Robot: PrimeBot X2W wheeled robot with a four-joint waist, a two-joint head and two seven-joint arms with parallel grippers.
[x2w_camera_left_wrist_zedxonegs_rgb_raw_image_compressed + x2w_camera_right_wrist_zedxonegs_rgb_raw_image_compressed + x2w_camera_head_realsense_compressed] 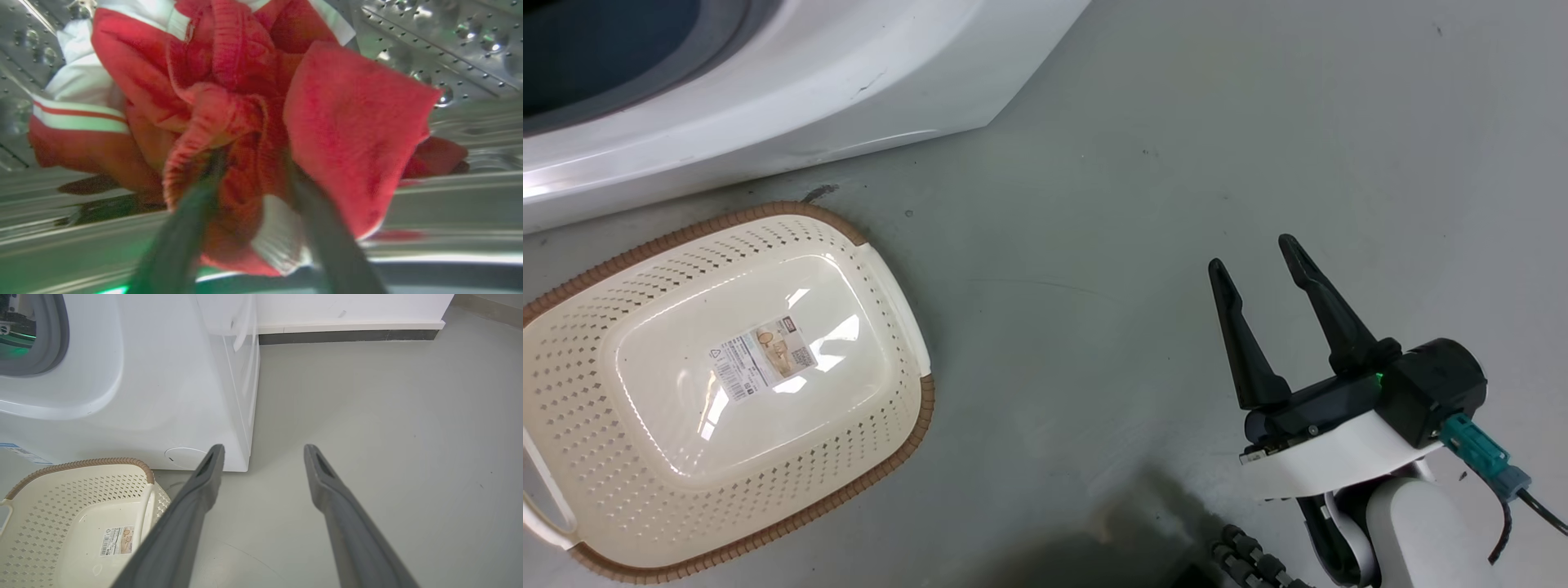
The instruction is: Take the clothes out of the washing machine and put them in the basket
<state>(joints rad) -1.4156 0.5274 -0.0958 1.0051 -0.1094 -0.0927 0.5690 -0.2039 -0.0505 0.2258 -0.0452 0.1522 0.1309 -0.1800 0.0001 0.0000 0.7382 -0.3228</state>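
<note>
In the left wrist view the clothes [351,122], a bright red bundle with white trim, lie bunched inside the perforated steel drum [457,45] of the washing machine [792,106]. My left gripper [255,161] is closing on the clothes, its fingertips buried in the folds. The cream basket [768,214] with a brown rim stands on the floor in front of the machine and holds nothing but a label. Off to the basket's right, my right gripper [1252,253] hovers open over the floor with nothing between its fingers. The right wrist view shows that gripper [264,447], the basket [81,462] and the machine's front [143,396].
Grey floor [1143,163] stretches to the right of the machine and basket. The grey porthole ring [53,343] shows at the upper left of the right wrist view. A wall with a dark skirting [347,335] runs behind the machine.
</note>
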